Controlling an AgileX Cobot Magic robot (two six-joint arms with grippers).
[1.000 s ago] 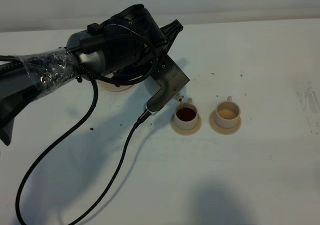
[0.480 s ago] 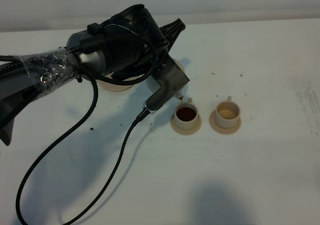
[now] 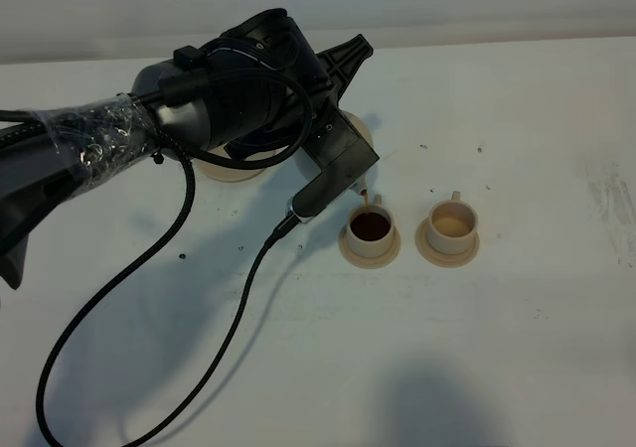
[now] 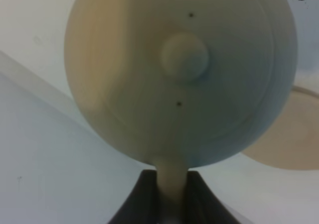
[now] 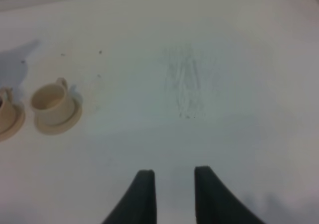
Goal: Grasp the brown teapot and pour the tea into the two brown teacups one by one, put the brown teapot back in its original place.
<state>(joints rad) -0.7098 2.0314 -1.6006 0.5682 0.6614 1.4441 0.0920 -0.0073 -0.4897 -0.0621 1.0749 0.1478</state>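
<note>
One black left arm [image 3: 219, 99] reaches in over the white worktop [image 3: 497, 348] from the left. Beneath it lies one large saucer [image 3: 231, 172], partly hidden by the arm. The left pincer [image 4: 172, 179] is clamped on the loop handle of the single teapot [image 4: 149, 84], held in the air between that saucer and the cups, knobbed lid on. One thin brown stream of tea [image 3: 366, 198] falls into the first teacup [image 3: 371, 226], dark with tea. Just beside it stands the second teacup [image 3: 452, 221], pale inside. Each of the two cups sits on its own small saucer [image 3: 444, 253]. Farther right, the right pincer [image 5: 173, 174] hovers over the worktop, drawn narrow, gripping nothing.
</note>
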